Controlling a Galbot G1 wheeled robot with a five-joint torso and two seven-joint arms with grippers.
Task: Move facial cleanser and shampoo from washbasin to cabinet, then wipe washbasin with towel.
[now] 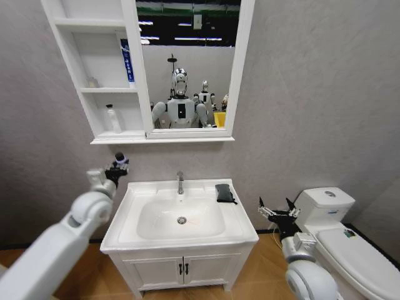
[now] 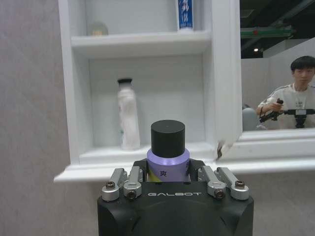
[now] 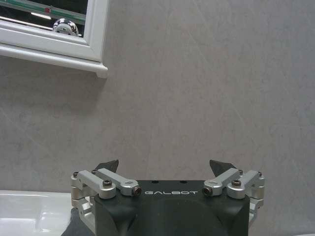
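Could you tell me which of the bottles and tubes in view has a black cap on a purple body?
The bottle in the left gripper, below the cabinet. The white bottle stands on the lowest shelf, the blue tube a shelf higher.

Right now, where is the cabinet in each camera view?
Head view: the cabinet hangs upper left, above the washbasin.
Left wrist view: its shelves face the left gripper, shut on a black-capped bottle.
Right wrist view: its mirror frame corner, beyond the open right gripper.
Shared landmark: the unit's bottom ledge.
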